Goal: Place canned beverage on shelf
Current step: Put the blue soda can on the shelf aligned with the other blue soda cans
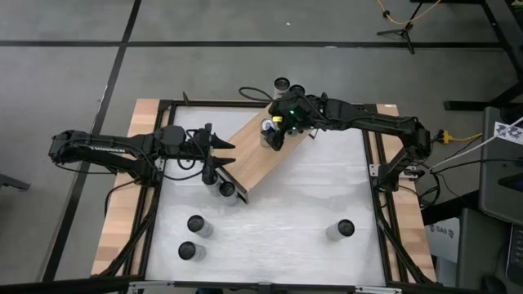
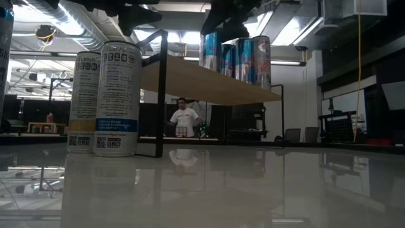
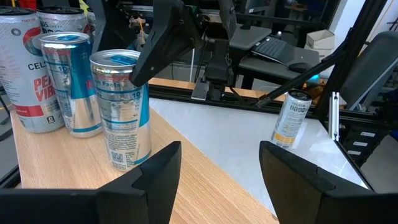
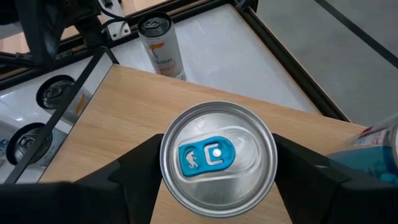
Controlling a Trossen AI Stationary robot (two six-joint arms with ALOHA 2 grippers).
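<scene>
The shelf (image 1: 255, 159), a light wooden board on black frame ends, lies slantwise over the white table. A silver can with a blue tab (image 4: 217, 158) stands upright with its base on the board (image 4: 124, 106), and my right gripper (image 1: 274, 135) is shut on it. More cans (image 3: 62, 81) (image 3: 28, 68) stand on the board behind it. My left gripper (image 3: 217, 186) hovers open at the shelf's near-left end (image 1: 227, 157), with nothing between its fingers. My right gripper pinches the can between its two fingers, one on each side of the wall just below the top rim (image 4: 166, 163). The fingers (image 3: 163, 46) come slanting down from the far right. The can stands upright, its base (image 3: 124, 163) on the shelf board.
Loose cans stand on the table: two beside the shelf's near end (image 1: 227, 189), two at the near left (image 1: 196, 224) (image 1: 187, 250), one at the near right (image 1: 343, 228). A black frame (image 1: 377, 204) borders the table. A person (image 2: 184, 120) stands in the room beyond.
</scene>
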